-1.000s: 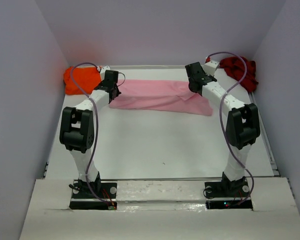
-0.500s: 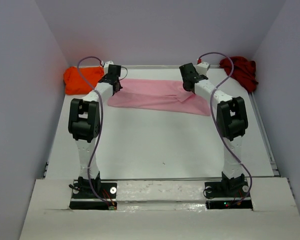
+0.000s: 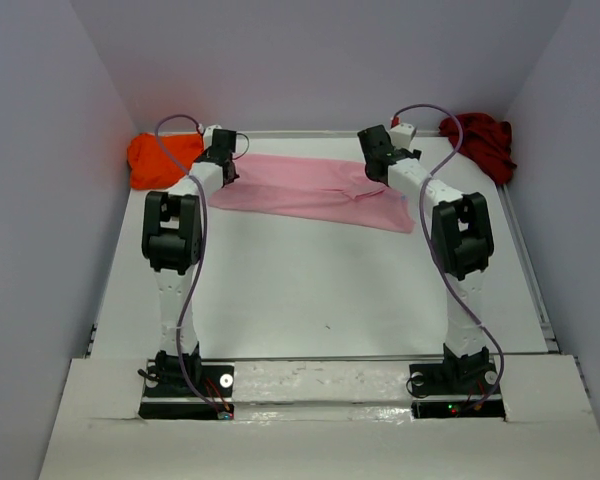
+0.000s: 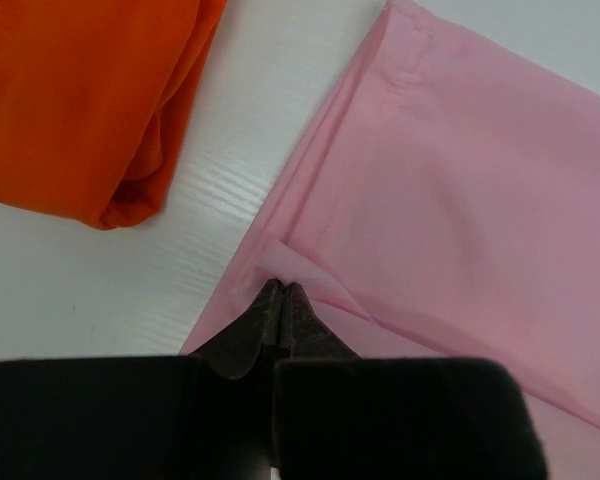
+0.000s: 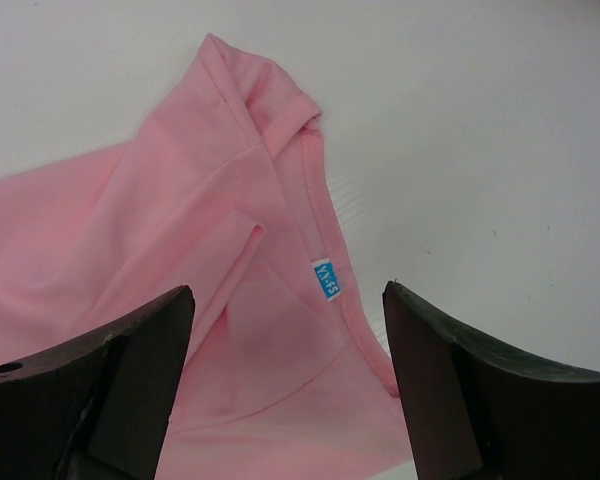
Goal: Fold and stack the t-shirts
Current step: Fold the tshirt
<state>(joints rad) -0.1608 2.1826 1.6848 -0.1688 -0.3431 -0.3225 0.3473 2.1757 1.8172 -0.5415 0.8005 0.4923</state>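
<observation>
White bench [image 3: 310, 290], matte. Pale lavender walls [image 3: 40, 200] enclose the bench at left, back and right. Small dark speck [image 3: 328, 325] on the bench, toward its near edge.

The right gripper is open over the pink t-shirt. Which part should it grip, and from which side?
Probably the collar hem beside the blue label, from above. There the pink t-shirt ends in a flat edge on the table, and the open right gripper hangs over it, its fingers astride the hem.
</observation>
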